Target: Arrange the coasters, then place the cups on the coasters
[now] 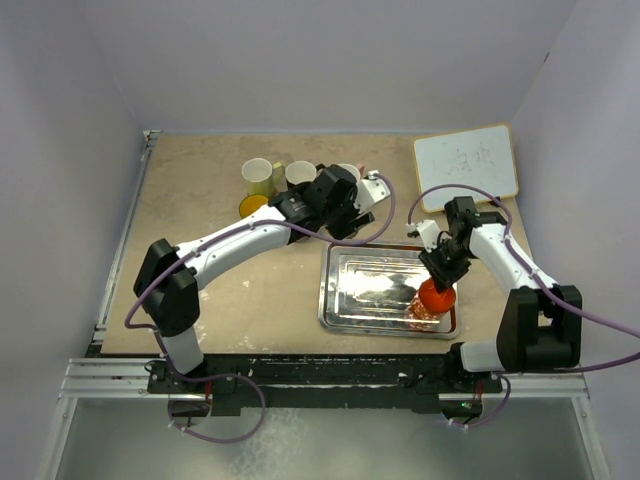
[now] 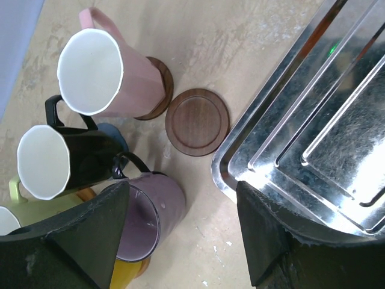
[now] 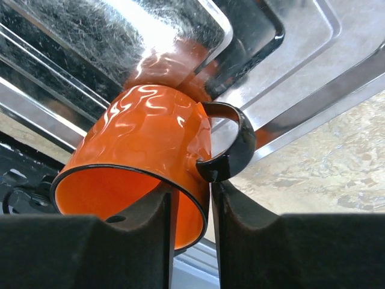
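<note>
orange cup (image 3: pixel 138 150): glossy orange-red, black rim and handle; in near right corner of tray (image 1: pixel 370 265)
pink cup (image 2: pixel 99 72): upright on dark brown coaster (image 2: pixel 161 96)
empty coaster (image 2: pixel 197 121): dark brown, flat, just beside pink cup's coaster and tray rim
black cup (image 2: pixel 66 162): white inside, upright on blue coaster (image 2: pixel 115 135)
purple cup (image 2: pixel 153 211): translucent, upright, beside black cup
cream cup (image 1: pixel 257 175): upright, far left of group
yellow cup (image 1: pixel 252 207): just beside cream cup

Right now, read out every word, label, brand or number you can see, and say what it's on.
On the whiteboard: faint reddish handwriting, too small and blurred to read.
On the orange-red mug, the pink mug, the dark brown coaster and the steel tray: no text or marks visible.
</note>
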Robot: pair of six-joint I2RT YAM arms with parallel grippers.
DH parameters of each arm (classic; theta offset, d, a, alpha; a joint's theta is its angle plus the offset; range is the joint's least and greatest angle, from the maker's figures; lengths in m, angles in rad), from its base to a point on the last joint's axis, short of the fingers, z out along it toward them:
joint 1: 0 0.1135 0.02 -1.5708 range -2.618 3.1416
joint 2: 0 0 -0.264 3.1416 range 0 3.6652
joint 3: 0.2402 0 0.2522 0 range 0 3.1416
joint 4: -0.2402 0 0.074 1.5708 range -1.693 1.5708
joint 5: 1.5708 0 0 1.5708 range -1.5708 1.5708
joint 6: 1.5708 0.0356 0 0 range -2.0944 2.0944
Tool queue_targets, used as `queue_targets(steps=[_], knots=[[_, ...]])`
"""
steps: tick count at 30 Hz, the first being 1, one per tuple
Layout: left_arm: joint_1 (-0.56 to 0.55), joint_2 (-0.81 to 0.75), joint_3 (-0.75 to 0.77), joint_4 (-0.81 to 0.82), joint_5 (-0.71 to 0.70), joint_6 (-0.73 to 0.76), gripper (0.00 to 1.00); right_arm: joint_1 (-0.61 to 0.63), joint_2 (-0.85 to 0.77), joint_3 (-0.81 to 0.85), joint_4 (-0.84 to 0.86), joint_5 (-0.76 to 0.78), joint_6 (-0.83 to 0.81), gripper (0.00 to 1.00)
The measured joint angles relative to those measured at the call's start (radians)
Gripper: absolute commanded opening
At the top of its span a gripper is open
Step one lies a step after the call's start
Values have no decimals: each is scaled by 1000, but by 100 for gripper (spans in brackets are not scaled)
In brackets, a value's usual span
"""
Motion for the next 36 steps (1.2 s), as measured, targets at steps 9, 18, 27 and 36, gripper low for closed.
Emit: queue_targets(steps=[9, 18, 27, 36], knots=[[43, 0, -17, 4, -10, -27, 68, 1, 11, 21, -3, -7, 11, 22], [55, -2, -31, 5, -8, -35, 68, 1, -41, 20, -4, -7, 29, 19], [55, -4, -41, 6, 9, -79, 68, 1, -43, 19, 4, 11, 33, 20], [55, -4, -42, 6, 19, -98, 68, 1, -43, -17, 31, 13, 33, 16]])
